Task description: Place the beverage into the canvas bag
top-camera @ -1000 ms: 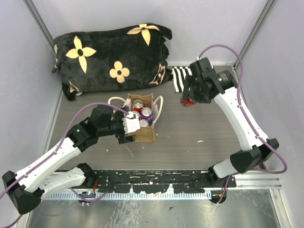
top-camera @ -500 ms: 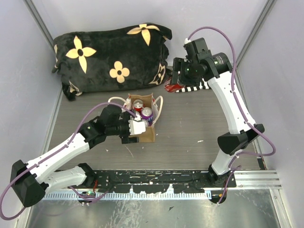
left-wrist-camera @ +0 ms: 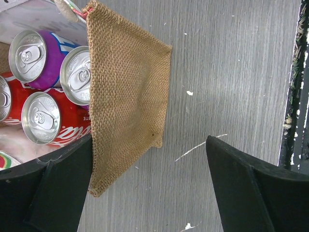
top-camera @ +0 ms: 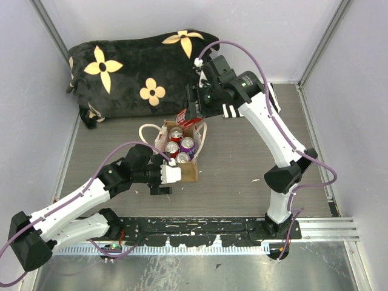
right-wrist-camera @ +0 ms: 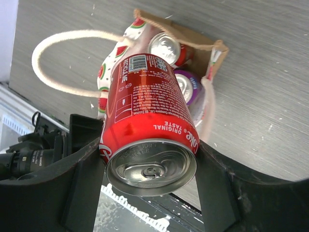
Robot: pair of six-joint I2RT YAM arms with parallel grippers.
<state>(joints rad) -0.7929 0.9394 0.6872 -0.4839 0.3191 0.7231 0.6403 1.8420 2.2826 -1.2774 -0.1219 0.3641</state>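
The canvas bag (top-camera: pixel 185 170) stands upright mid-table, its tan burlap front (left-wrist-camera: pixel 128 96) facing me, with cream loop handles (right-wrist-camera: pixel 58 43). Several soda cans (top-camera: pixel 176 134) stand inside it, red and purple (left-wrist-camera: pixel 30 54). My right gripper (top-camera: pixel 189 115) is shut on a red Coke can (right-wrist-camera: pixel 145 111), holding it tilted just above the bag's far rim. In the right wrist view the bag's open top (right-wrist-camera: pixel 193 43) lies right behind the can. My left gripper (top-camera: pixel 168 177) is open and empty at the bag's near left corner, its jaws wide apart (left-wrist-camera: pixel 149 188).
A black flowered cushion (top-camera: pixel 142 73) lies along the back wall. A black-and-white striped cloth (top-camera: pixel 229 111) shows under the right arm. Grey walls close in the table on three sides. A black rail (top-camera: pixel 200 227) runs along the near edge.
My right arm has swung left from the striped cloth, carrying the Coke can to above the bag. My left gripper has drawn back a little from the bag's front.
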